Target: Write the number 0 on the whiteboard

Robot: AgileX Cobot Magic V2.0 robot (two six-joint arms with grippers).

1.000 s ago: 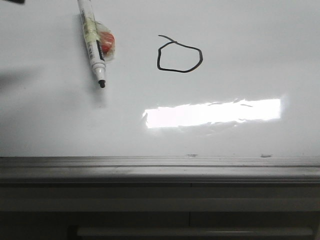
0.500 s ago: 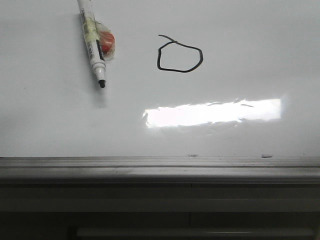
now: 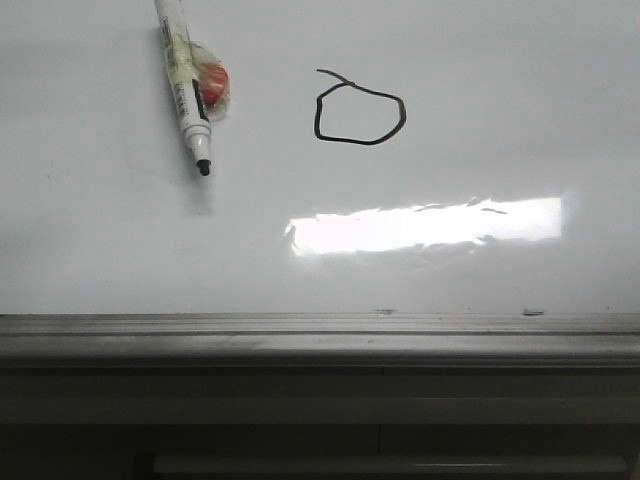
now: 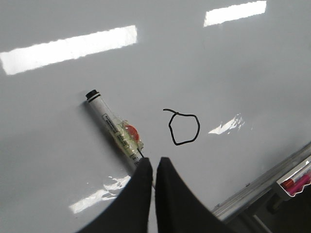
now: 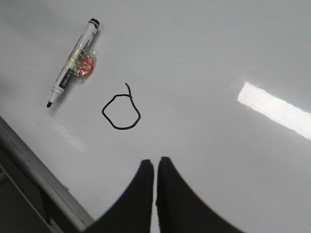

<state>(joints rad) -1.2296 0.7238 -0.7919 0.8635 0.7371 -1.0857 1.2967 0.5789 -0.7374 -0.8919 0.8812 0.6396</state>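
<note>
The number 0 (image 3: 360, 112) was drawn mid-whiteboard (image 3: 480, 70); the marker (image 3: 186, 85) lay left of it. Left gripper (image 4: 153, 167) and right gripper (image 5: 155, 169) hung closed, empty. Writing looked finished; only retreat seemed needed.

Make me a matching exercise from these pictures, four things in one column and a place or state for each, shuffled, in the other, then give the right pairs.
Things:
1. white uncapped marker pen
2. hand-drawn black loop, the number 0
3. bright rectangular glare
4. grey metal edge rail

Descriptions:
A. runs along the glossy whiteboard's near edge
B. lying flat, left of the loop
C. closed outline with a short tail
D. between loop and rail

Pairs: 1-B, 2-C, 3-D, 4-A
</note>
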